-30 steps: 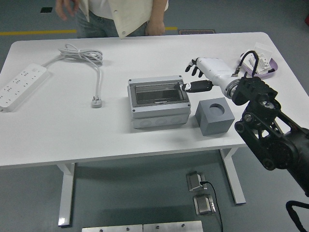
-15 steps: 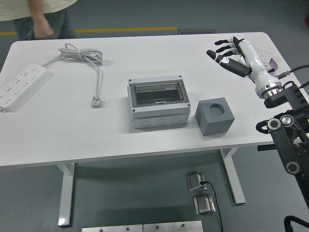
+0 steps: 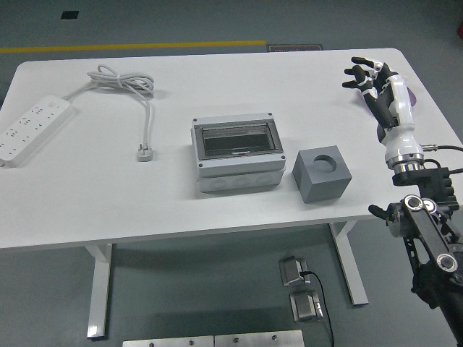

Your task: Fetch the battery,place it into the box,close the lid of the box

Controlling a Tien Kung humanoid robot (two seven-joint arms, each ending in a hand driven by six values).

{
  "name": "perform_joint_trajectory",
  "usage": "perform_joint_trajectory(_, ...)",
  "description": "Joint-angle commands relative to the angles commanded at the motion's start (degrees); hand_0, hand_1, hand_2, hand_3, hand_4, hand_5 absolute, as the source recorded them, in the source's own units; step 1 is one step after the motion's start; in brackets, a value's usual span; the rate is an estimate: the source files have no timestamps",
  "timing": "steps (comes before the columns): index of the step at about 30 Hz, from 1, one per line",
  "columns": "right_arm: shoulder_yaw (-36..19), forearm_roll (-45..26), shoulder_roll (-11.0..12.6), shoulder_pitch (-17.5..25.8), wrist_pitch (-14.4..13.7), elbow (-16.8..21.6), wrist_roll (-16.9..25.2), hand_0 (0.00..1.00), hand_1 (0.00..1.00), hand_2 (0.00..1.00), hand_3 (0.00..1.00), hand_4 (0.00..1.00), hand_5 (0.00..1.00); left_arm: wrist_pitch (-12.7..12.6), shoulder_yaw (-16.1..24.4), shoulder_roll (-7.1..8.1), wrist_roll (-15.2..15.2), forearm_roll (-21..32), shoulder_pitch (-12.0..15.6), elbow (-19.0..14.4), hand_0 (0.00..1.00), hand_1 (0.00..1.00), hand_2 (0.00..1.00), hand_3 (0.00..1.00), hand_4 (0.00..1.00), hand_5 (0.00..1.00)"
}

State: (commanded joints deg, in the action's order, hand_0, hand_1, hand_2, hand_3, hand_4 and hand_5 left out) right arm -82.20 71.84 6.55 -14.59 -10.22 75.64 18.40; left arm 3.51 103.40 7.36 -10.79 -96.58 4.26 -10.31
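— Where is your right hand [image 3: 370, 85]?

— Raised over the table's [image 3: 72, 195] far right corner, fingers [image 3: 357, 72] spread and curled on nothing. The white forearm runs back down to the black arm at the picture's right edge.

— And what lies nearest it?

— A bit of purple shows just behind your wrist — too hidden to name. Well to the left and nearer you, the grey block [image 3: 323, 173] with a round hole in its top stands just beside the box [image 3: 236, 152].

— The box, then?

— A grey enclosure mid-table, its clear lid lying down flat. You cannot see any battery, in it or elsewhere.

— Further out?

— A white plug [image 3: 145, 152] and coiled cable [image 3: 119, 79], leading to the power strip [image 3: 32, 128] at the far left.
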Motion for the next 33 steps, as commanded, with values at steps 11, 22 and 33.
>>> perform_joint_trajectory(11,-1.3,-7.1,0.8,1.9,-1.4,0.6,1.0,0.529,0.447,0.541,0.594,0.943,0.723,-0.4,-0.2,1.25,-1.1,-1.1,-0.5,0.0,0.634,0.662,0.668,0.673,0.698,0.208)
perform_joint_trajectory(22,-2.5,-3.8,1.2,4.1,-1.2,1.8,0.2,0.531,0.445,0.538,0.585,0.924,0.712,-0.7,-0.3,0.32,-3.4,-2.2,-0.2,0.0,0.633,0.656,0.666,0.673,0.7,0.207)
perform_joint_trajectory(33,-2.5,-3.2,1.5,5.3,-0.9,2.4,-0.2,0.542,0.446,0.539,0.584,0.919,0.714,1.3,-1.5,0.28,0.0,0.9,-0.7,0.0,0.633,0.635,0.655,0.668,0.703,0.213)
